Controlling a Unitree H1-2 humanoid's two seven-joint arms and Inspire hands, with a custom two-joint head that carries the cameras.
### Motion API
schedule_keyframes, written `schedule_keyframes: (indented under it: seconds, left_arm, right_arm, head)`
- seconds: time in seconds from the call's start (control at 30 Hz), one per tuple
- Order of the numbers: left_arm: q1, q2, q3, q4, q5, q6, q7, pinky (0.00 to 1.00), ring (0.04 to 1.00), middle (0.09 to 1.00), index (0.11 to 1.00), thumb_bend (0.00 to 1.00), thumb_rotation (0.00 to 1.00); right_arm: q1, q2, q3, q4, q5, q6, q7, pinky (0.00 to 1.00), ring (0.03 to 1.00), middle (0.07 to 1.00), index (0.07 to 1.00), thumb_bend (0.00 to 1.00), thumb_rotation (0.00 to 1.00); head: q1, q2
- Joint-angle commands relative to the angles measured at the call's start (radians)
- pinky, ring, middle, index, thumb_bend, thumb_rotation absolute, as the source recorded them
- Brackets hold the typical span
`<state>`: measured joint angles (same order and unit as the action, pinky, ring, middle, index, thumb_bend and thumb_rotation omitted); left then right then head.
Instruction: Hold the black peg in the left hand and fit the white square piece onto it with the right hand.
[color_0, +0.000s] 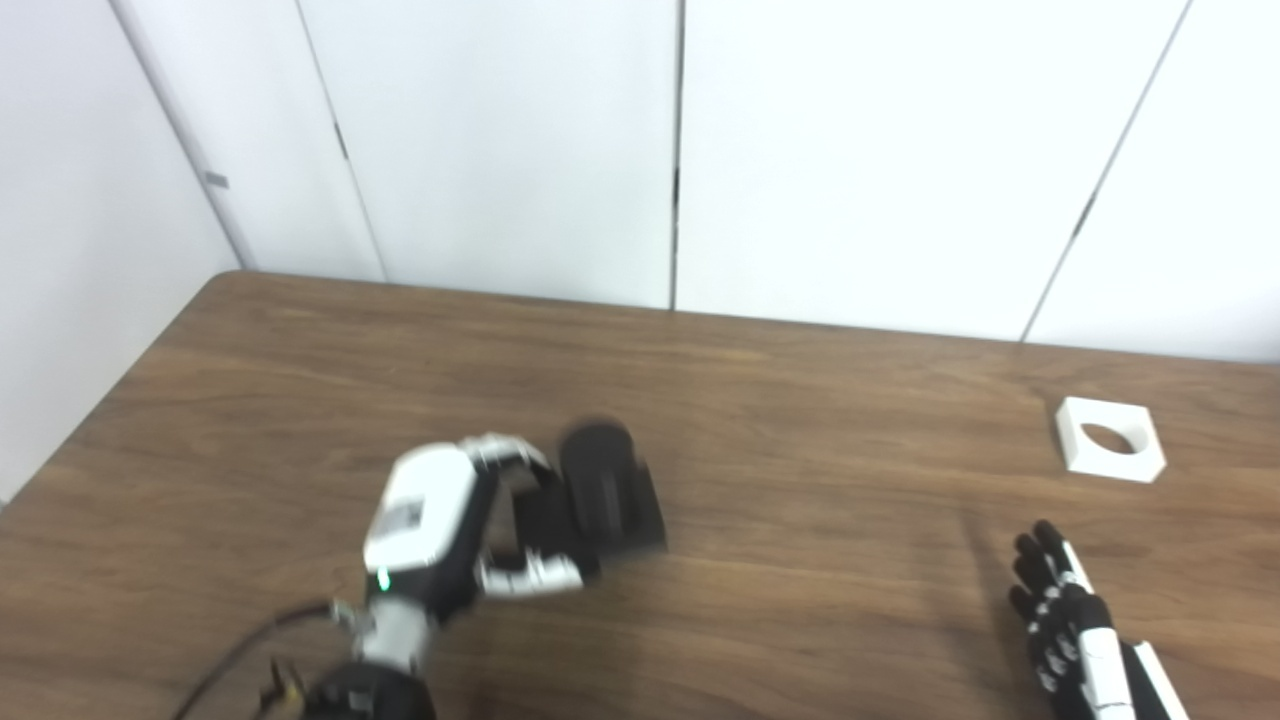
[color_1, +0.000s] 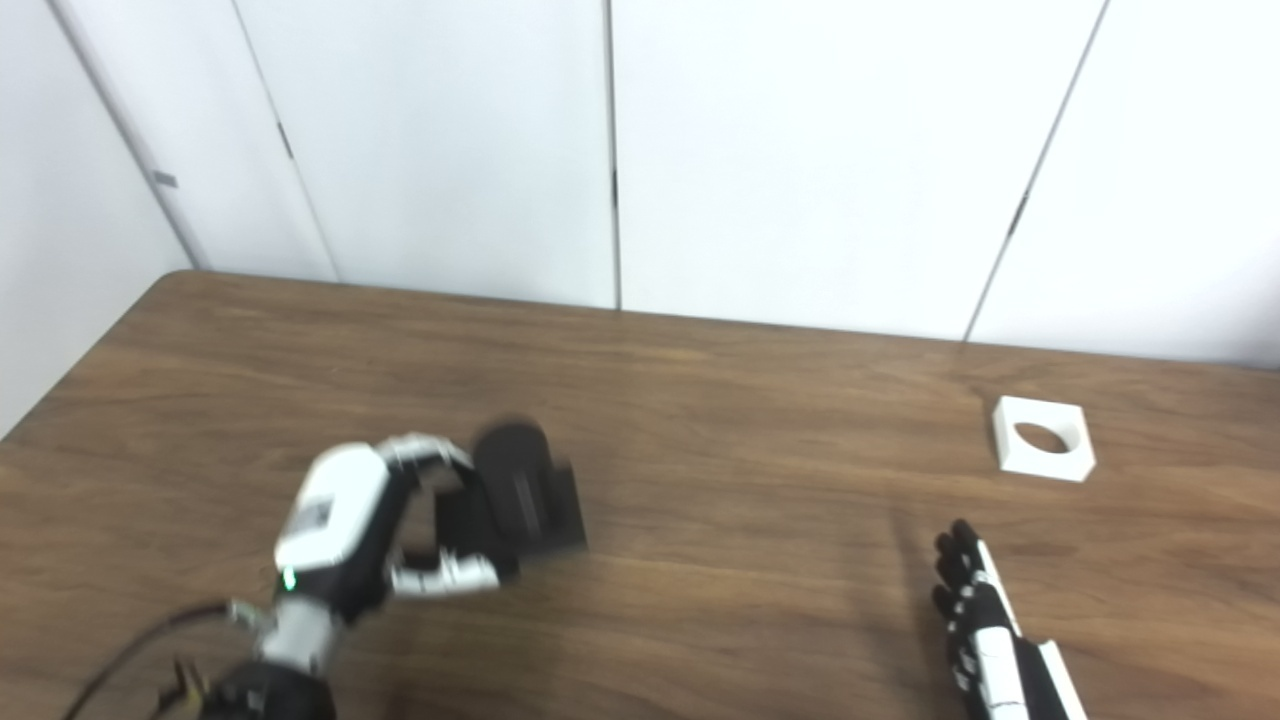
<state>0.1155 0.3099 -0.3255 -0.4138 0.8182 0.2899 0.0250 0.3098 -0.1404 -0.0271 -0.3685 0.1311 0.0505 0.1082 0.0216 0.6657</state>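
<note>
The left hand (color_0: 440, 530) curls around the blurred black peg (color_0: 608, 490) on the wooden table (color_0: 800, 380), apparently gripping it. The right hand (color_0: 1065, 620) waits with fingers extended, holding nothing, near the white square piece (color_0: 1110, 439).

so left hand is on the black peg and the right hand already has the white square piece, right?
Not quite. The left hand is on the black peg, but the right hand holds nothing: the white square piece lies on the table, apart from it. The left eye view shows the gap.
</note>
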Motion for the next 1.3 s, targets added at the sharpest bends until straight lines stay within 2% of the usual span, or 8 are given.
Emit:
schedule_keyframes:
  seconds: [0.0,0.33,0.7,0.8,0.97,1.03,1.13,1.27]
  left_arm:
    - [0.018,-0.003,-0.021,-0.049,0.034,-0.069,0.007,0.64,0.778,0.733,0.489,0.50,0.05]
    - [0.142,-0.058,-0.103,0.003,0.082,-0.235,0.008,0.65,0.788,0.749,0.490,0.50,0.04]
    - [0.176,-0.070,-0.121,0.098,0.115,-0.305,0.029,0.68,0.794,0.755,0.490,0.50,0.04]
    - [0.176,-0.063,-0.116,0.114,0.123,-0.310,0.029,0.69,0.792,0.756,0.490,0.51,0.04]
    - [0.171,-0.040,-0.104,0.122,0.133,-0.311,0.012,0.74,0.793,0.755,0.490,0.51,0.04]
    - [0.171,-0.033,-0.100,0.124,0.130,-0.317,0.014,0.74,0.788,0.752,0.490,0.51,0.04]
    - [0.171,-0.023,-0.095,0.126,0.124,-0.329,0.011,0.74,0.784,0.748,0.490,0.51,0.04]
    - [0.174,-0.015,-0.093,0.129,0.120,-0.343,0.009,0.73,0.776,0.740,0.490,0.51,0.04]
  right_arm:
    - [-0.001,0.021,0.001,-0.036,-0.001,-0.003,-0.012,1.00,1.000,0.978,1.000,0.53,1.00]
    - [0.002,0.023,0.013,-0.056,-0.009,0.019,-0.027,1.00,0.987,0.965,1.000,0.57,1.00]
    - [0.005,0.024,0.023,-0.084,-0.040,0.056,-0.040,1.00,0.980,0.962,0.992,0.61,1.00]
    - [0.002,0.033,0.022,-0.096,-0.046,0.059,-0.051,1.00,0.975,0.960,0.986,0.56,0.98]
    - [-0.027,0.010,0.007,-0.159,-0.122,0.111,-0.083,1.00,0.976,0.935,0.934,0.46,0.67]
    - [-0.050,-0.011,0.002,-0.180,-0.197,0.138,-0.093,0.92,0.929,0.916,0.902,0.51,0.51]
    - [-0.095,-0.051,-0.011,-0.208,-0.259,0.209,-0.079,0.86,0.923,0.926,0.888,0.56,0.39]
    - [-0.179,-0.143,-0.014,-0.199,-0.399,0.262,-0.054,0.99,0.994,0.943,0.857,0.65,0.29]
  head:
    - [-0.005,0.005]
    - [-0.046,0.038]
    - [-0.119,0.057]
    - [-0.150,0.059]
    - [-0.207,0.061]
    - [-0.229,0.061]
    - [-0.253,0.061]
    - [-0.289,0.059]
